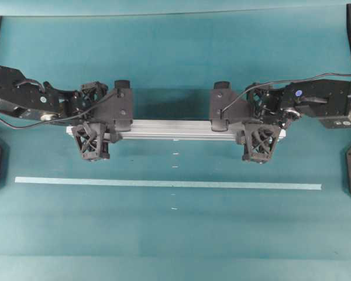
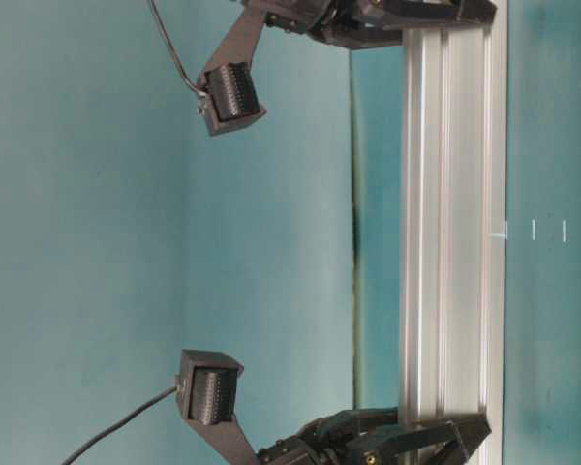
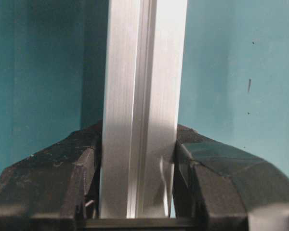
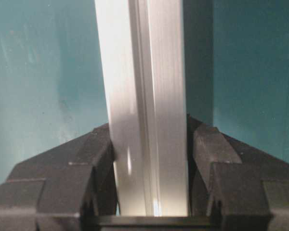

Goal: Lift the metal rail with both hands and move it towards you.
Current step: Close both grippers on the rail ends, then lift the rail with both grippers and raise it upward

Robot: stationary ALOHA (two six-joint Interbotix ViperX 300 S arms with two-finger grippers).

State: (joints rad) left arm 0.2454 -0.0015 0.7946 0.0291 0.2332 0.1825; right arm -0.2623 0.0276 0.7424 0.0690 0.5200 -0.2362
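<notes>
While the left gripper and right gripper each pinch an end of the metal rail, lying mid-surface behind the tape strip, raise both evenly and draw it level toward the near edge.

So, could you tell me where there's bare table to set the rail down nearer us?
Bare cloth lies between the rail and the tape strip, and a wider band past the strip to the near edge. It's crowded along the rail, where both pincers grip its ends.
</notes>
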